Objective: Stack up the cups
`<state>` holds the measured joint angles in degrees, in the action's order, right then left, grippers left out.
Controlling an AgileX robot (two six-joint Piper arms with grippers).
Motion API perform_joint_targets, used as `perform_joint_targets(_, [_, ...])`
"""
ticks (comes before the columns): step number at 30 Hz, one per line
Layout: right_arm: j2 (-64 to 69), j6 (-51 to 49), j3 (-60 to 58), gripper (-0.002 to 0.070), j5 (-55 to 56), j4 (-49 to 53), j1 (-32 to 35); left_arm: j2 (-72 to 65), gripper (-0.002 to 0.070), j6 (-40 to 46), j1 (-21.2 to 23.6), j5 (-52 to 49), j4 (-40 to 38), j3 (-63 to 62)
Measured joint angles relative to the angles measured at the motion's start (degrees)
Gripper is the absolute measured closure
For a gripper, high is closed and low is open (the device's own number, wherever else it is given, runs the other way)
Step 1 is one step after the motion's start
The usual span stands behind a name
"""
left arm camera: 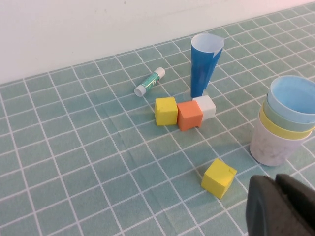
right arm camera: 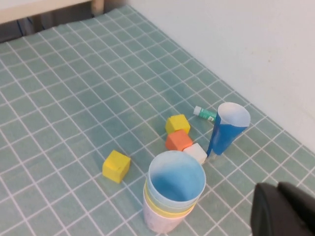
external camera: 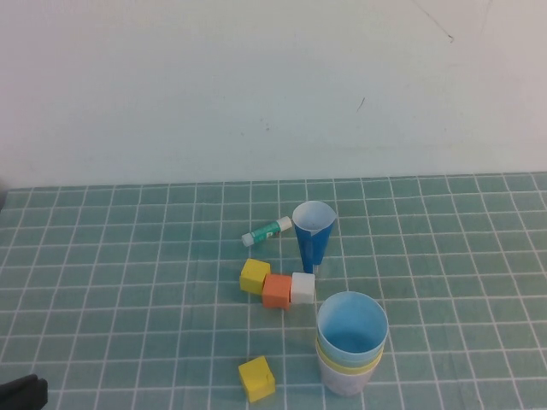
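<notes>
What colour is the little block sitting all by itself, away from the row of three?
Yellow. The lone block shows best in the left wrist view.

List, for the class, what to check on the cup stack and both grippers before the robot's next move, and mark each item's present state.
1. Cups nested in one stack, light blue on top: ok.
2. Stack upright: ok.
3. Left gripper shut, holding nothing, clear of the stack: ok.
4. Right gripper shut, holding nothing, clear of the stack: ok.
5. Dark blue cone cup apart from the stack: ok.
6. Pink cup seated at the bottom: cannot tell.
</notes>
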<state>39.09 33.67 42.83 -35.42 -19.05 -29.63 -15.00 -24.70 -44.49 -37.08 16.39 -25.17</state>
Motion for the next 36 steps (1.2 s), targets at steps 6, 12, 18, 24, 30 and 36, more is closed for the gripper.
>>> perform_joint_targets(6, [-2.18, 0.0, -0.87, 0.0678, -1.4, -0.86, 0.0, 0.0, 0.0677, 0.0, 0.0, 0.0, -0.22, 0.1])
perform_joint_targets(12, [-2.18, 0.0, -0.99, 0.0678, -3.68, -1.06, 0.0, 0.0, 0.0677, 0.0, 0.0, 0.0, -0.22, 0.1])
perform_joint_targets(18, [-2.18, 0.0, -0.99, 0.0678, -3.97, -1.06, 0.0, 0.0, 0.0677, -0.09, 0.0, 0.0, -0.22, 0.1])
perform_joint_targets(24, [-2.18, 0.0, -0.99, 0.0678, -3.97, -0.51, 0.0, 0.0, 0.0677, -0.09, 0.0, -0.08, -0.22, 0.1])
perform_joint_targets(30, [-3.6, 0.03, -1.08, 0.0678, -3.62, 8.59, 0.0, 0.0, 0.0677, -0.09, 0.0, -0.08, -0.22, 0.1])
perform_joint_targets(36, [-5.38, 0.13, -6.22, 0.0678, 4.98, 7.5, 0.0, 0.0, 0.0677, -0.09, 0.0, -0.08, -0.22, 0.1])
